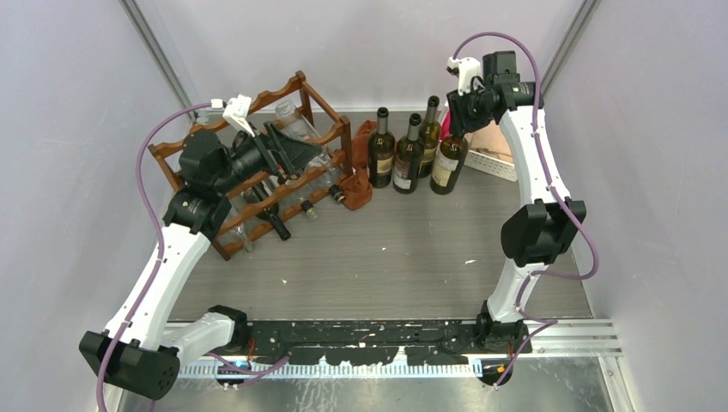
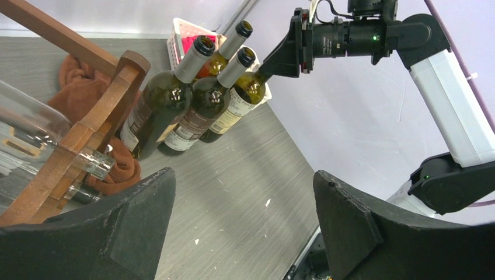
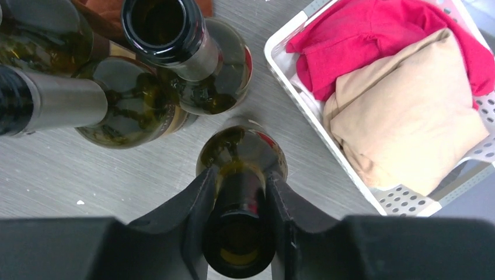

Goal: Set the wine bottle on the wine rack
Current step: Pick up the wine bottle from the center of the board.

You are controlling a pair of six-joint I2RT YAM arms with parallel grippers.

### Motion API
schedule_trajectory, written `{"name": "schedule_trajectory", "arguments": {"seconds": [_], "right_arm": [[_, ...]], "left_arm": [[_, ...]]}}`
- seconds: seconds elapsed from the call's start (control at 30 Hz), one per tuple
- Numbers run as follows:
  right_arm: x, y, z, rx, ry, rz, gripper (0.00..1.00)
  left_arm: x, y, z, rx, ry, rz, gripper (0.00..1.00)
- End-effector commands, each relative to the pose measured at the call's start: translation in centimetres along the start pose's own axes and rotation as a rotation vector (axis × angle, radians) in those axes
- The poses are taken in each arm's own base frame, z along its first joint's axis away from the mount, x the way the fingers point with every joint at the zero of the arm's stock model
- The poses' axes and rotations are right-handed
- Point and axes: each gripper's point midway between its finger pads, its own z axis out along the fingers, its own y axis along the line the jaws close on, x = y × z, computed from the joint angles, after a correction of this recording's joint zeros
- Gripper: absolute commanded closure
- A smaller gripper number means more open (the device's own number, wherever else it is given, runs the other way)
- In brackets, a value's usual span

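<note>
The dark reddish-brown wine rack (image 1: 322, 107) stands at the back left and holds clear and dark bottles lying on it; one rail shows in the left wrist view (image 2: 87, 125). My right gripper (image 1: 456, 110) is shut on the neck of the rightmost upright green wine bottle (image 1: 448, 161). In the right wrist view my gripper (image 3: 240, 181) clamps that bottle (image 3: 242, 146) just below its mouth. My left gripper (image 1: 288, 150) hovers over the rack, open and empty, with table showing between its jaws (image 2: 245, 192).
Three more upright wine bottles (image 1: 407, 154) stand just left of the held one, close together. A white perforated basket (image 3: 303, 99) with red and beige cloths sits right of them. A rust-brown cloth (image 1: 356, 176) lies by the rack's right end. Walls enclose the table.
</note>
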Motion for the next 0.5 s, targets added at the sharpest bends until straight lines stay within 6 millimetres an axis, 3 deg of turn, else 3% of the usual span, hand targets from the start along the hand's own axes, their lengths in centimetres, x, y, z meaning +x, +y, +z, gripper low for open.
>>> {"name": "schedule_trajectory", "arguments": {"seconds": [0.0,0.13,0.27,0.47], "right_arm": [[-2.0,-0.3,-2.3,0.038,-0.077,0.003,0.83],[-1.9,-0.1,-5.1,0.066,-0.096,-0.008,0.99],[-1.7,1.5,-9.1,0.028,-0.123,-0.012,0.99],[0.0,6.3,-13.1,-0.145,-0.162,-0.004,0.99]], "left_arm": [[-0.2,-1.8,-0.7,0.069,0.007,0.041,0.14],[0.5,-2.5,-0.6,0.123,0.041,0.064,0.16],[2.2,-3.4,-0.4,0.183,0.086,0.110,0.16],[4.5,-5.9,0.1,0.285,0.083,0.263,0.13]]}}
